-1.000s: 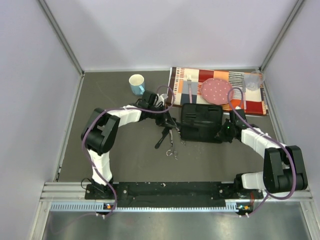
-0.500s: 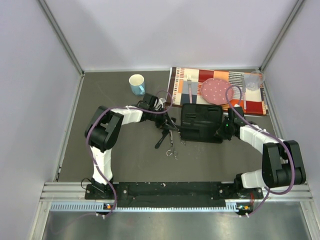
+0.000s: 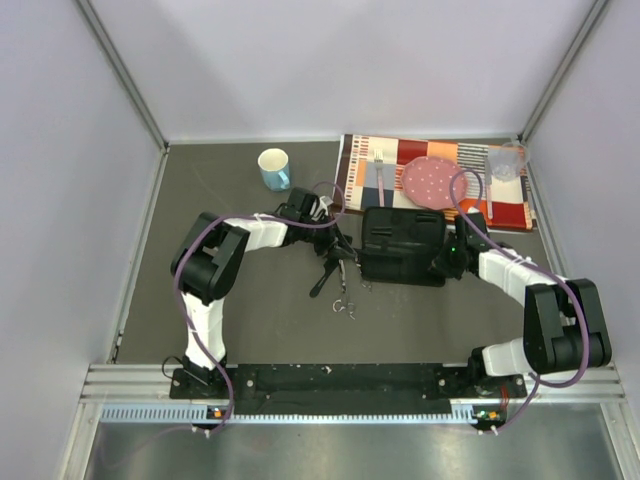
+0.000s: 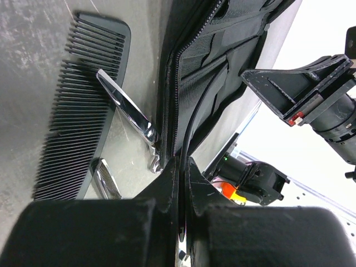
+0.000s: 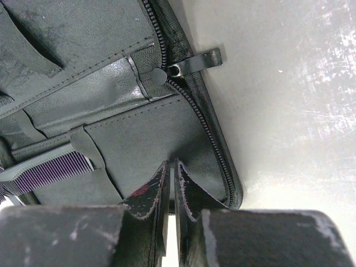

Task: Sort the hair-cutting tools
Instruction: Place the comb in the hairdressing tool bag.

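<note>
Beside the open zip case (image 4: 222, 67), we see the flat black comb (image 4: 78, 111) and scissors (image 4: 125, 105) lying on the grey table (image 4: 28, 33), near the left gripper (image 4: 181, 186), whose fingers pinch a thin black rod (image 4: 188, 133). The right gripper (image 5: 169, 186) has its fingers pressed together over the case lining; pale walls (image 3: 330, 60) enclose the table

Grey table (image 3: 250, 300), mug (image 3: 274, 167) near far edge, striped placemat (image 3: 352, 165) at far right corner, black zip case (image 3: 403, 245) mid-table, scissors (image 3: 345, 304) and comb (image 4: 72, 111) beside it
</note>
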